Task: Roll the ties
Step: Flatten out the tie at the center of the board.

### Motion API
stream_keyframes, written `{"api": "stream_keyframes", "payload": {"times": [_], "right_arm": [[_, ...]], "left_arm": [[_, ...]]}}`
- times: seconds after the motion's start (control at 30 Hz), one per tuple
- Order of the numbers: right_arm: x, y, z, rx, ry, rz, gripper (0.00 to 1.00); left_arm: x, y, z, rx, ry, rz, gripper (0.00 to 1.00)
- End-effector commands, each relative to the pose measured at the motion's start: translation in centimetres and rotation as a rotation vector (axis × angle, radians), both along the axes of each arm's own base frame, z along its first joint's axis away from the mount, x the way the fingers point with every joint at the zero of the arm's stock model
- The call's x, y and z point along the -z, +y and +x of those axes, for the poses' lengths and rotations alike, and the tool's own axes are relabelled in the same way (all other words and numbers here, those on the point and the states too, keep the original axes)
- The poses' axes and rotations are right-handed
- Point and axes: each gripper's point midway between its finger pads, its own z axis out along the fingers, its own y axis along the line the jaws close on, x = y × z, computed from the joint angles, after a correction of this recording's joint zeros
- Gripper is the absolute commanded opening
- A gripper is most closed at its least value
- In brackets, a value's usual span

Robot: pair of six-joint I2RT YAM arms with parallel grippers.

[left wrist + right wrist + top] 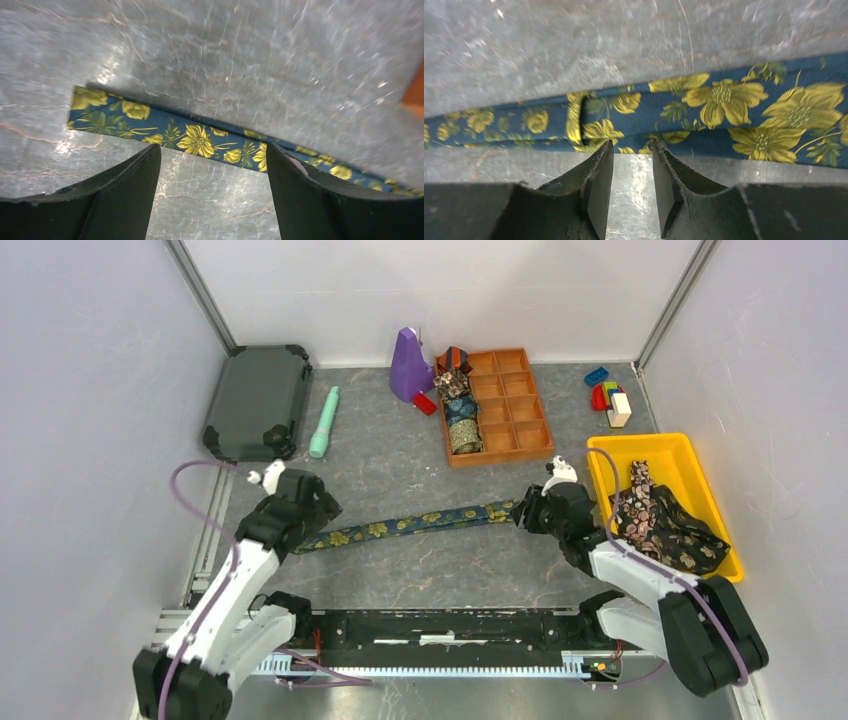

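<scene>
The tie (410, 524) has left jaws gaping, right jaws narrowly apart (both empty) at its ends.

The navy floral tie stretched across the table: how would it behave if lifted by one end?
Likely floppy: the navy floral tie lies flat and slightly curved on the table, so it would probably drape and trail. Thin cloth, so probably light. Pushed endwise, it would likely buckle rather than slide.

I see a navy, gold-flowered tie (410, 524) flat and unrolled across the table (400, 580); rolled ties (462, 410) fill the left column of the tray (520, 400); loose dark printed ties (660, 525) heap in the yellow bin (700, 455).
</scene>
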Motion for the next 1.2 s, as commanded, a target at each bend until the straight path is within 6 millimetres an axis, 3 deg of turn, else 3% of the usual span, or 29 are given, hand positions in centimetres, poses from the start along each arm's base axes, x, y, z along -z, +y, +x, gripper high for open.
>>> {"api": "stream_keyframes", "payload": {"times": [0.0,0.23,0.4,0.67,0.87,1.0,1.17], "right_arm": [[1.4,0.7,-0.3,-0.042,0.084,-0.026,0.40],[3.2,0.3,-0.2,-0.040,0.139,-0.079,0.39],[4.2,-0.2,0.2,-0.025,0.167,-0.118,0.39],[4.0,-1.3,1.6,0.000,0.156,-0.166,0.38],[3.0,-1.4,3.8,-0.035,0.108,-0.214,0.38],[1.7,-0.9,4.8,-0.081,0.072,-0.237,0.38],[-1.2,0.5,3.9,-0.147,-0.010,-0.297,0.38]], "left_arm": [[1.2,-4.0,1.9,0.235,0.059,-0.035,0.81],[3.8,-6.7,3.3,0.343,0.126,0.001,0.80],[5.3,-7.5,3.9,0.385,0.173,0.033,0.79],[8.2,-7.8,3.9,0.412,0.240,0.050,0.78],[9.6,-8.1,3.0,0.430,0.275,0.029,0.77],[8.8,-8.9,2.5,0.439,0.247,-0.006,0.75],[5.1,-7.7,2.4,0.416,0.171,0.055,0.78]]}}
